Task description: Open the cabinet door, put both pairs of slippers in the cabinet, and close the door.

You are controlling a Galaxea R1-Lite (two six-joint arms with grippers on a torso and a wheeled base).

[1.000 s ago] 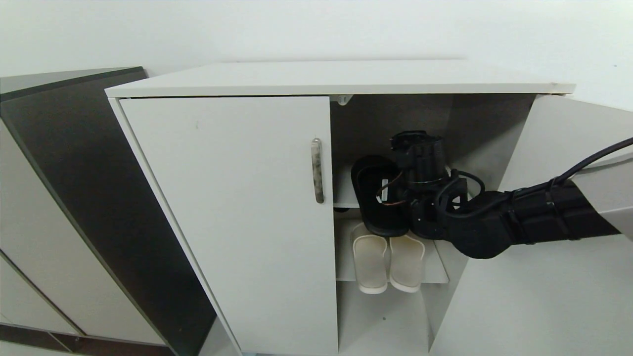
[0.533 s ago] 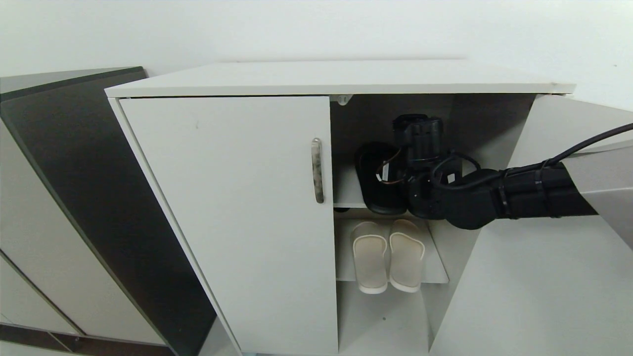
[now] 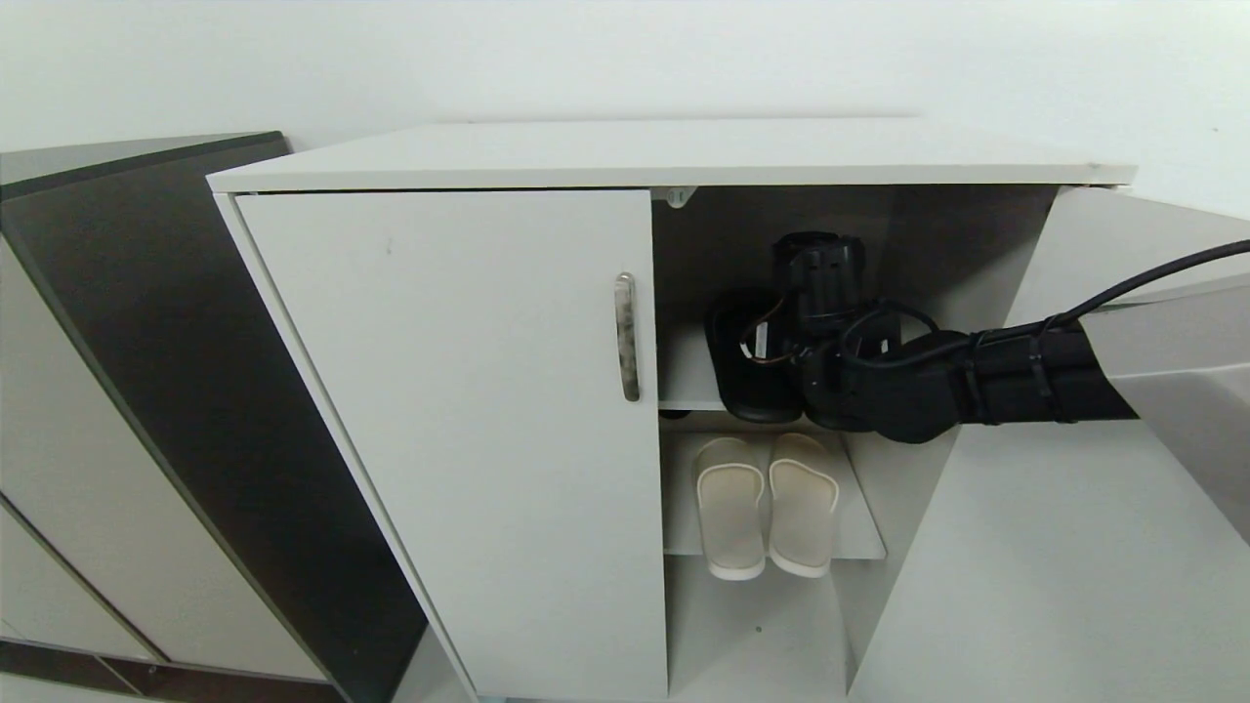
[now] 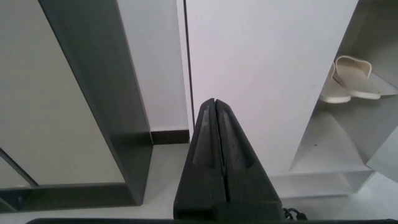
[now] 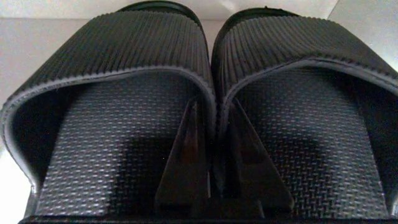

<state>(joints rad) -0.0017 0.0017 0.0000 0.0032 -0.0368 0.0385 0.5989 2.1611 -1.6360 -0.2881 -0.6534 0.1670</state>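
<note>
Black, closed and empty, your left gripper [image 4: 214, 104] hangs before the closed door [image 3: 449, 410]. The white slippers [image 3: 767, 508] overhang the middle shelf's [image 3: 864, 535] front edge; the open door [image 3: 1074, 557] may catch them. Deeper, your right gripper [image 5: 216, 124] clamps the black slippers [image 3: 747, 381] at the upper shelf's [image 3: 684, 381] edge; released early, they may tip out.

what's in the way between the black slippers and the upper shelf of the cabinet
Nothing visible is. The right gripper holds the black slippers over the upper shelf, inside the open right door. The white slippers lie on the lower shelf, out of the path.
</note>
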